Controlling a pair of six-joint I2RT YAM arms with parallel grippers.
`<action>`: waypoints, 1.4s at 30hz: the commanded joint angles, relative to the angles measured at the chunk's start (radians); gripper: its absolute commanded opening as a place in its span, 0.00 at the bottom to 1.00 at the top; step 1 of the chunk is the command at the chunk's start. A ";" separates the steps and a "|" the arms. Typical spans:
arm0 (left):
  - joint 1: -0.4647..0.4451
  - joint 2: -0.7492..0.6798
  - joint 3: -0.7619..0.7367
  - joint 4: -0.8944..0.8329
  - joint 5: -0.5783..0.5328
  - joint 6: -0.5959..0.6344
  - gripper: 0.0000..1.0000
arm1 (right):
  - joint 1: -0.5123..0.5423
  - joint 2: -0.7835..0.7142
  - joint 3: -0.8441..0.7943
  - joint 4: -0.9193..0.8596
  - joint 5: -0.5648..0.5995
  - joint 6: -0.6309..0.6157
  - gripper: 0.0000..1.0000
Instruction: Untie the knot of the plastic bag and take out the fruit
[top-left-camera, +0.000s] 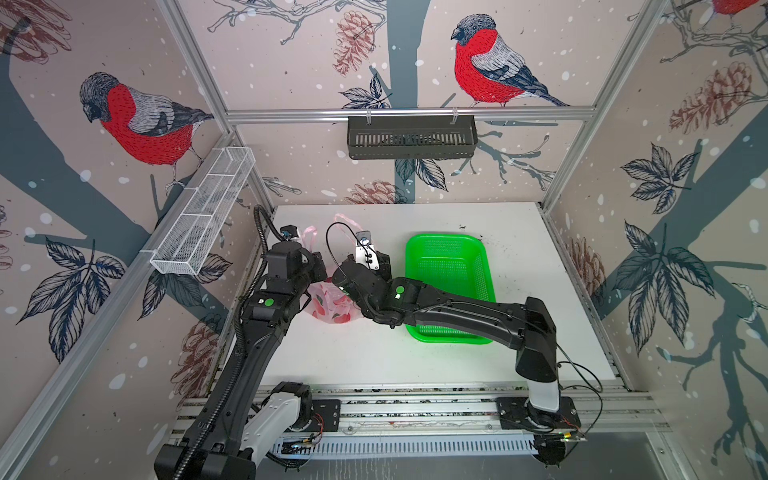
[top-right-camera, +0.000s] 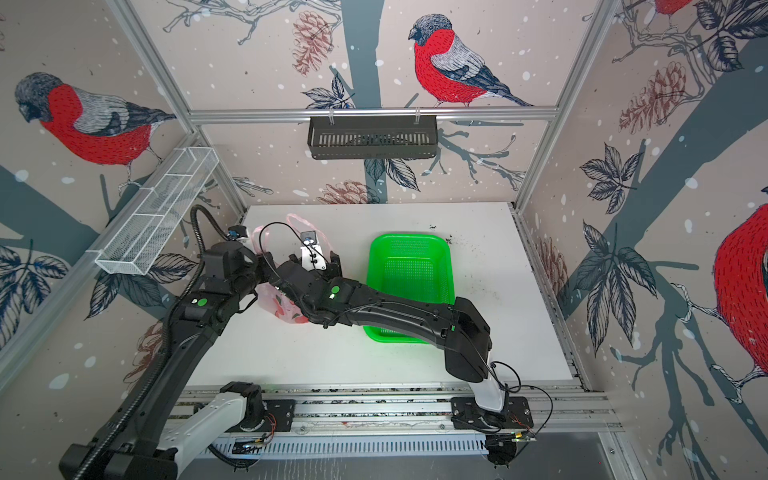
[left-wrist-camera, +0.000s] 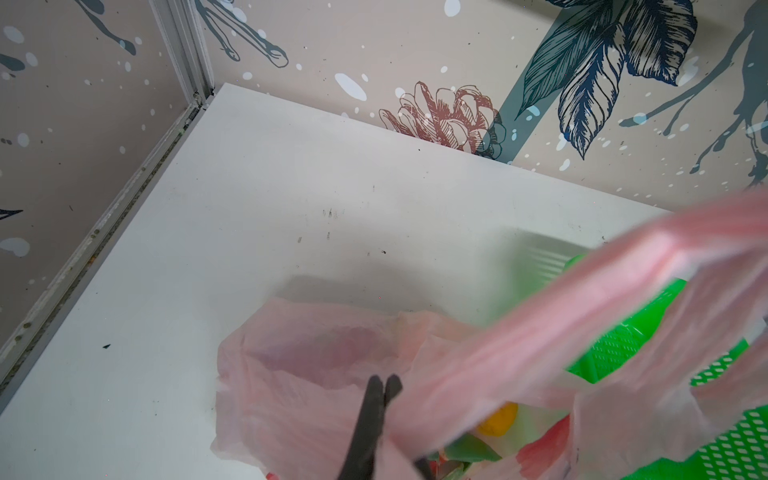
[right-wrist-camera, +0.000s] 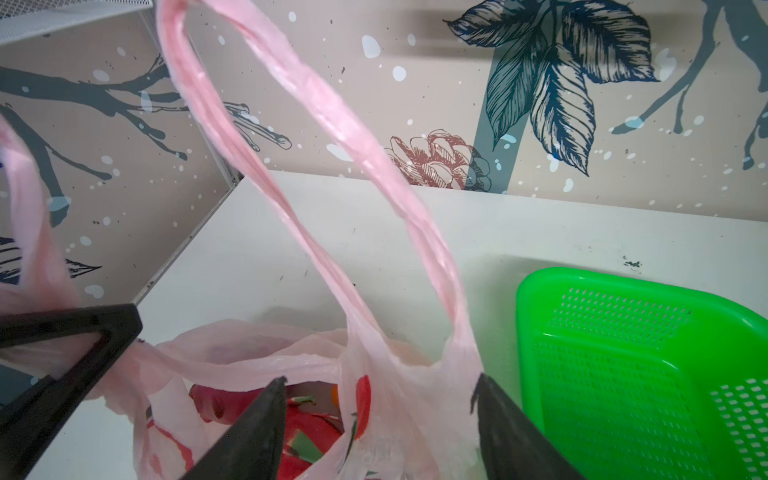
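**A:** What has the left gripper (left-wrist-camera: 384, 380) got?

**B:** Its two black fingers are pressed flat together, pinching the thin pink film at the rim of the plastic bag (top-left-camera: 332, 309).

**A:** And the right gripper (right-wrist-camera: 380, 380)?

**B:** Its jaws are spread wide, one on each side of the base of a loop handle (right-wrist-camera: 332, 112). Film lies between them, but I cannot tell whether either tip touches it.

**A:** Where is the bag?

**B:** On the white table (top-left-camera: 519, 291), near the left side of the green perforated basket (top-left-camera: 451, 266), with its mouth gaping.

**A:** The fruit?

**B:** Inside the bag there is a red dragon fruit (right-wrist-camera: 307, 419) with green tips and an orange ball (left-wrist-camera: 498, 419).
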 joint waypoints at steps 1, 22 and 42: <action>0.003 -0.004 0.001 0.039 0.028 0.014 0.00 | -0.020 0.021 0.030 0.016 -0.039 -0.048 0.72; 0.004 -0.005 -0.004 0.068 0.108 -0.009 0.00 | -0.103 0.131 0.048 0.245 -0.071 -0.277 0.80; 0.004 -0.029 -0.013 0.084 0.125 -0.029 0.00 | -0.143 0.221 0.147 0.092 0.051 -0.024 0.52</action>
